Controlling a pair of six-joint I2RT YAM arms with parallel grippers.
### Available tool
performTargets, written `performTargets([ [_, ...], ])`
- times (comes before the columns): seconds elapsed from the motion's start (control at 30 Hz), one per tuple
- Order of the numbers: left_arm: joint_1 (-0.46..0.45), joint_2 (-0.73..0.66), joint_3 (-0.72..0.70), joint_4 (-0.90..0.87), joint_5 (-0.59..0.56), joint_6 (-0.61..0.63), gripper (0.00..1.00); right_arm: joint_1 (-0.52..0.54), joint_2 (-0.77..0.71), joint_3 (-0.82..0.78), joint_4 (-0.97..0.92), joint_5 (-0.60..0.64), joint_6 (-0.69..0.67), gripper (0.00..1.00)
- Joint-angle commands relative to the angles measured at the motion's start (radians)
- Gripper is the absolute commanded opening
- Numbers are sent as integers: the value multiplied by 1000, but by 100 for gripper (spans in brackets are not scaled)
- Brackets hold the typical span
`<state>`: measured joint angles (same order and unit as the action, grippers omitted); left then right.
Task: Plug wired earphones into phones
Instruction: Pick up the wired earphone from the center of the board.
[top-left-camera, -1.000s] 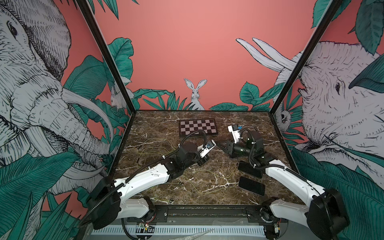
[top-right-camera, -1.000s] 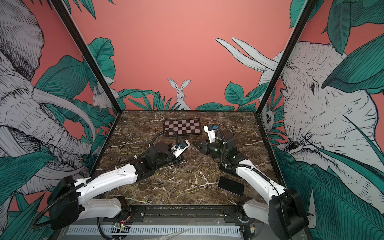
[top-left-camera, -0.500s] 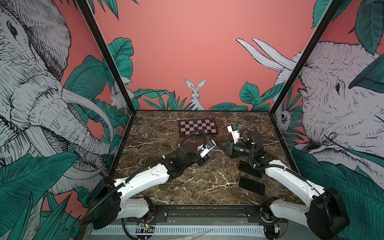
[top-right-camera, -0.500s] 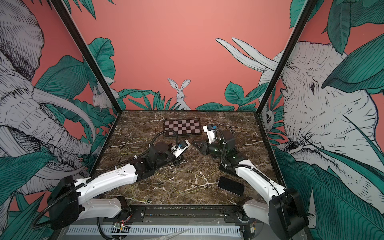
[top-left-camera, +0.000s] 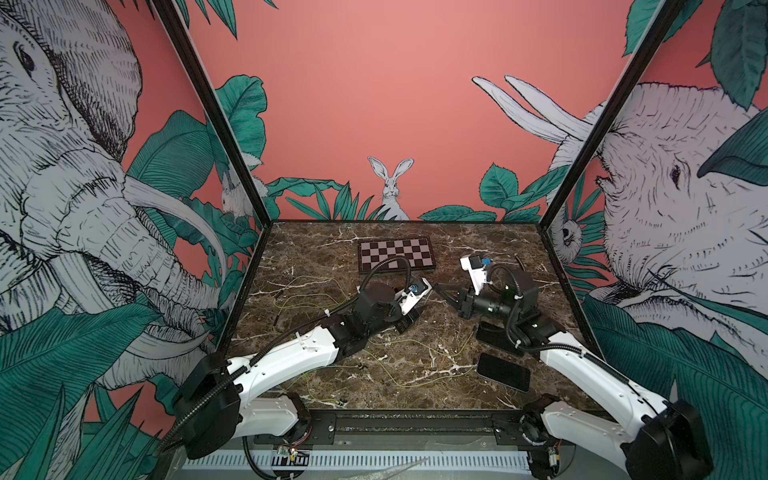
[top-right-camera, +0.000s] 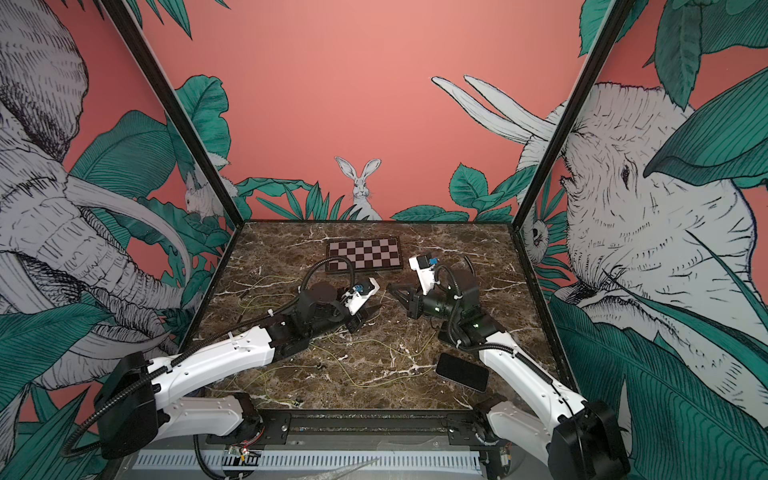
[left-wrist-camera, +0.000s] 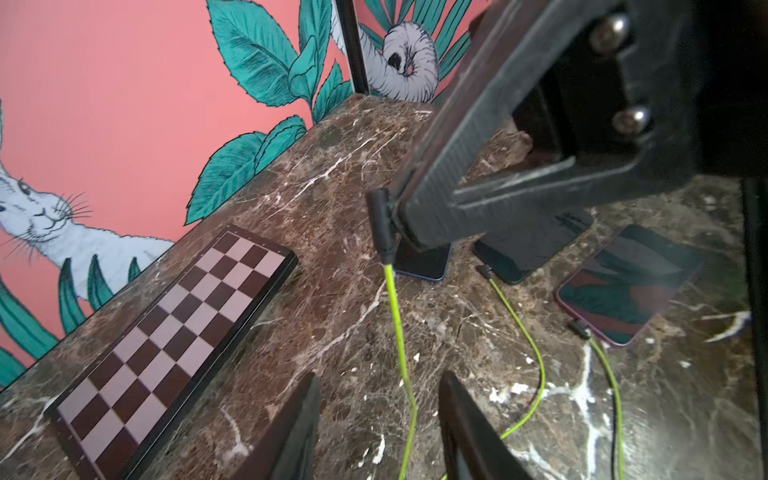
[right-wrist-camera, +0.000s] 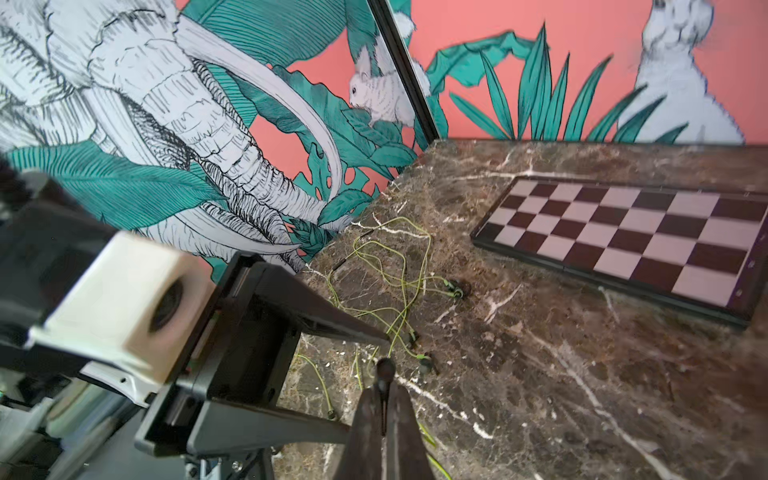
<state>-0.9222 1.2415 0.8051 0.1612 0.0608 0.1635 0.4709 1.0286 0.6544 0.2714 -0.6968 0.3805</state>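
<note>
Black plug (left-wrist-camera: 380, 224) sits clamped in the right pincer (left-wrist-camera: 405, 222), yellow-green cord (left-wrist-camera: 398, 324) dangling.

Both top views high at the front, facing the back wall (top-left-camera: 374, 104), whole table (top-left-camera: 324, 249) shared, wrist cameras low, close, facing each other, both catching the checkerboard (left-wrist-camera: 166, 353).

In a top view the left arm (top-left-camera: 291, 357) reaches from 7 o'clock toward 2 o'clock. The left gripper (top-left-camera: 414, 318) sits low, its fingers parted. The right arm (top-left-camera: 582, 365) comes up from 5 o'clock with its wrist bent. The right gripper (top-left-camera: 437, 287) points toward 10 o'clock, facing the left one, and is pinched tight on an earphone plug (left-wrist-camera: 380, 224).
</note>
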Motion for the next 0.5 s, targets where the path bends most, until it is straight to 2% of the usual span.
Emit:
performTargets([
  [0.0, 27, -47, 37, 28, 150, -66, 48, 6, -53, -41, 132, -53, -161, 0],
  [0.17, 55, -58, 53, 57, 295, -100, 41, 8, -71, -27, 70, -197, -335, 0],
  [0.3, 56, -59, 54, 66, 367, -80, 35, 9, -73, -29, 75, -222, -360, 0],
  [0.47, 56, -63, 42, 83, 390, -65, 28, 11, -77, -22, 64, -237, -381, 0],
])
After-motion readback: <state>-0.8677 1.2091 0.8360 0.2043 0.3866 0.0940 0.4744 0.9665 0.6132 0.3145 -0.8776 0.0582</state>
